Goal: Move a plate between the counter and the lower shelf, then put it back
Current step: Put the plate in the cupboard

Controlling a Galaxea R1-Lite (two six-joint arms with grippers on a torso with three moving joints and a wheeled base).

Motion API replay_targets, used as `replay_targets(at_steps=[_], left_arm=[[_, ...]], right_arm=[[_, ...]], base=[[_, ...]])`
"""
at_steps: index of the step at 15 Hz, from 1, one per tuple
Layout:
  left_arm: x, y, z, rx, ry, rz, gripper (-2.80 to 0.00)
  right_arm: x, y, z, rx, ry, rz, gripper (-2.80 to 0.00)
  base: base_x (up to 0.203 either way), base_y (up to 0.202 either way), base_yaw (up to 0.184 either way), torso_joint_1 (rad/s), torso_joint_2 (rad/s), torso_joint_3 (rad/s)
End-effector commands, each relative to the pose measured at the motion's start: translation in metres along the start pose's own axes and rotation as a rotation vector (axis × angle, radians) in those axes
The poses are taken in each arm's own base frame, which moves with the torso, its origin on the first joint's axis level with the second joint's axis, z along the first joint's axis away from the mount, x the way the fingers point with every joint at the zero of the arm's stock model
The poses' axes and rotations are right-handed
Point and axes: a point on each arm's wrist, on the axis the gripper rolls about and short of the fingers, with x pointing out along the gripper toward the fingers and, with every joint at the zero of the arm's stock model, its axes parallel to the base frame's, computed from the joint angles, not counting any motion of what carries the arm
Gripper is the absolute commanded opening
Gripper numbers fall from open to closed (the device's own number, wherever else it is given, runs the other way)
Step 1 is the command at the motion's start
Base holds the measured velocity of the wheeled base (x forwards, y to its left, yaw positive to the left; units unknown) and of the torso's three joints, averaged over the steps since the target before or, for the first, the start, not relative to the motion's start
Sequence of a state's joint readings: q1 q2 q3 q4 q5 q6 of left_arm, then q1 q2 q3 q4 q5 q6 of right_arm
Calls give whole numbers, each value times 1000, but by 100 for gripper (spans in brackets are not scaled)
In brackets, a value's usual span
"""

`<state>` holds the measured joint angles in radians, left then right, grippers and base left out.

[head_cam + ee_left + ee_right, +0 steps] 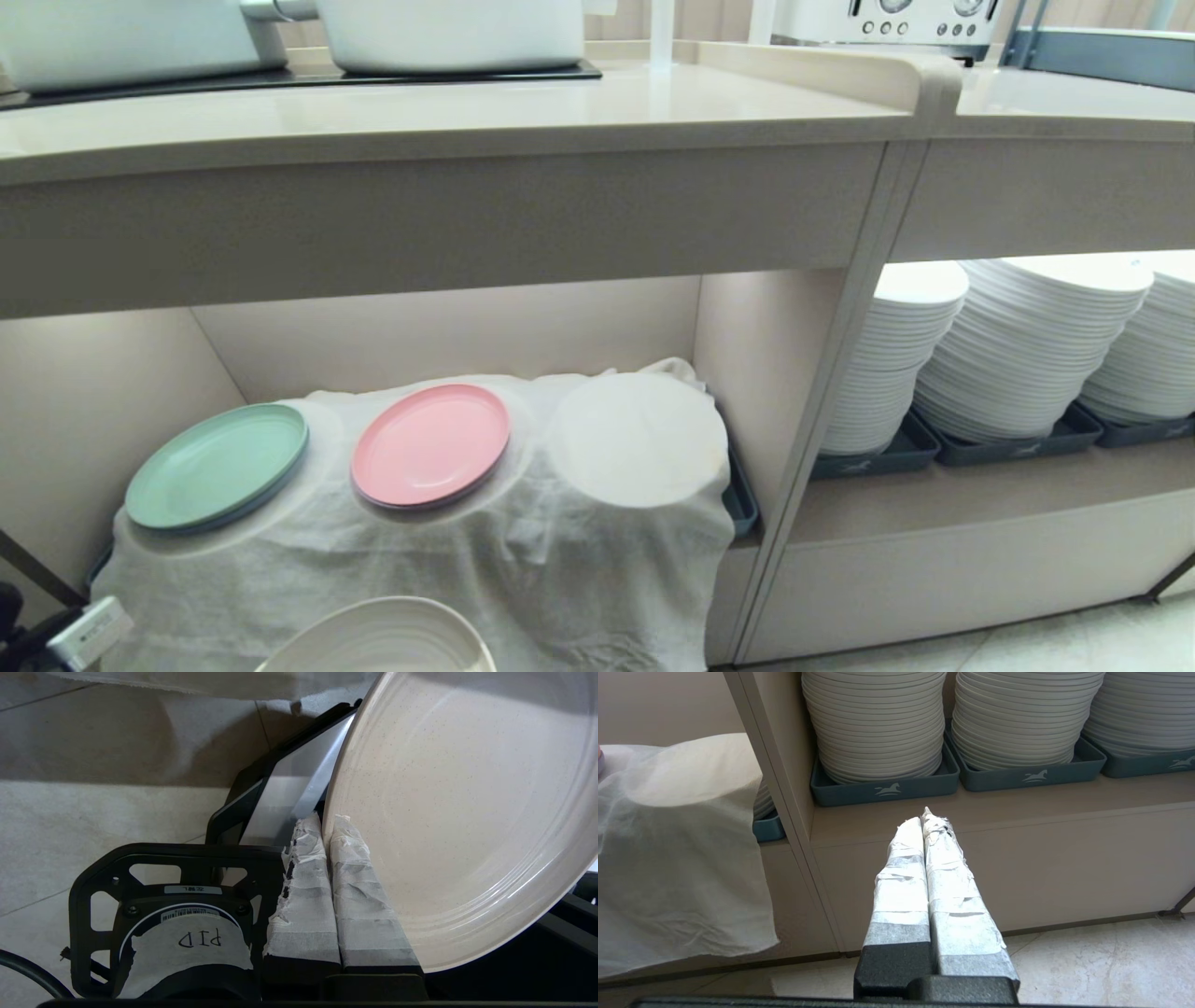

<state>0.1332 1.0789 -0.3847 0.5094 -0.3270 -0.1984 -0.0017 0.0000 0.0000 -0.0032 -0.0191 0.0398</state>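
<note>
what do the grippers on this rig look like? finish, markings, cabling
Both match: the left gripper and right gripper have long tapered jaws wrapped in crinkled white tape, fraying at the tips, on black bases. Beside the left one sits a black openwork bracket around a round housing, with a barcode sticker, a strip of tape hand-lettered "PID", and a black cable curving off.

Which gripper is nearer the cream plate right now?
Left. The left gripper is clamped on the cream plate's rim. The right gripper hangs shut, off by the white plate stacks.
</note>
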Motion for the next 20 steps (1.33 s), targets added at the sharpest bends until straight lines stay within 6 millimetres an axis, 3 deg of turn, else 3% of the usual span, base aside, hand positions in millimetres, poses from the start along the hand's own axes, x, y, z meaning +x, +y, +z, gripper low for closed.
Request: replay_targets(at_steps=[1,17,20], left_arm=[[1,0,-1,-4,9,1,-280],[1,0,1,-4,13,-2,-280],[2,0,1,-5,18,-1,-280]], right_arm=[[0,0,0,0,0,-1,-280],[0,0,0,0,0,1,-280],[0,0,0,0,0,0,-280]], base=[[0,0,0,0,0,0],[0,0,0,0,0,0],[1,-144,-1,2,0,2]])
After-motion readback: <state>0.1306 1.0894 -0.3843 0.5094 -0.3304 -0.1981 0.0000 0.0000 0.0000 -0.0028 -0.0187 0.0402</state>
